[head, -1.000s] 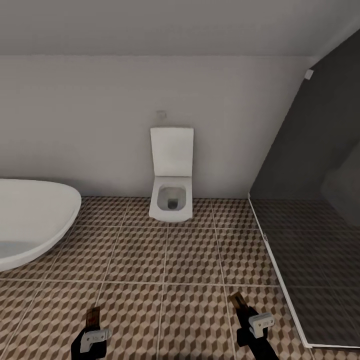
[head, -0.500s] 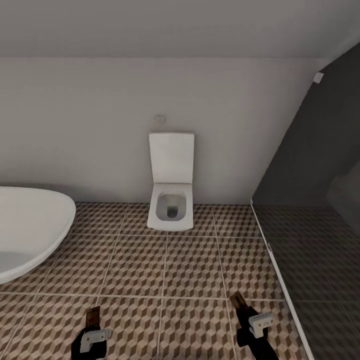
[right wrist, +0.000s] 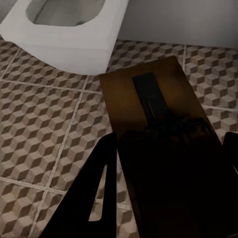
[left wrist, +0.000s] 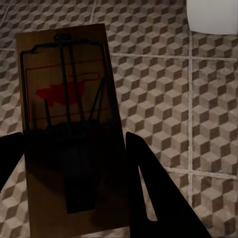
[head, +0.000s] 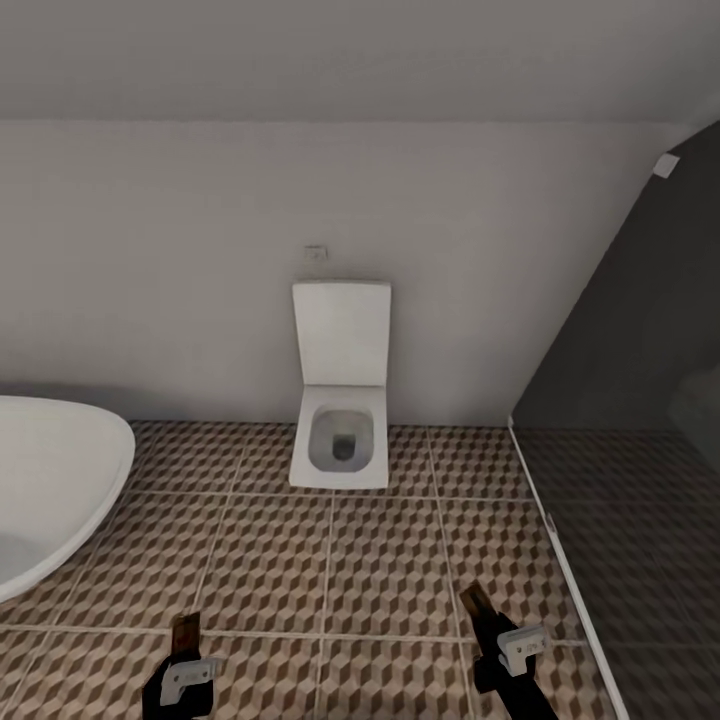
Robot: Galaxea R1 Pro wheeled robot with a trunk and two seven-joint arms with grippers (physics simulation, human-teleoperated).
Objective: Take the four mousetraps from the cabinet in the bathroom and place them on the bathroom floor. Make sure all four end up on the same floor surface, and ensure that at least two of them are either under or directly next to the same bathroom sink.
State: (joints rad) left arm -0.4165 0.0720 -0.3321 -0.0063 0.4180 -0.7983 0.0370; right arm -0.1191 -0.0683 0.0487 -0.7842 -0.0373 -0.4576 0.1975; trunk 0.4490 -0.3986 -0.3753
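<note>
I hold one mousetrap in each gripper above the bathroom floor (head: pixel 380 560). My left gripper (head: pixel 184 668) is shut on a tan mousetrap (head: pixel 185 634); in the left wrist view that mousetrap (left wrist: pixel 67 109) shows its dark wire and red mark between the black fingers (left wrist: pixel 148 188). My right gripper (head: pixel 503 650) is shut on a second mousetrap (head: pixel 476 603), which the right wrist view shows as a dark board (right wrist: pixel 153 114) sticking out past the finger (right wrist: pixel 91 193). The cabinet and the sink are out of view.
A white toilet (head: pixel 341 400) with its lid up stands against the far wall, straight ahead. A white rounded tub (head: pixel 50 480) reaches in from the left. A dark glass shower screen (head: pixel 630 450) with a white floor rail closes the right side.
The whole view has shifted: toilet and wall sit lower and slightly larger, and the tub has slid left, so the camera moved. Both grippers keep their mousetraps as before.
</note>
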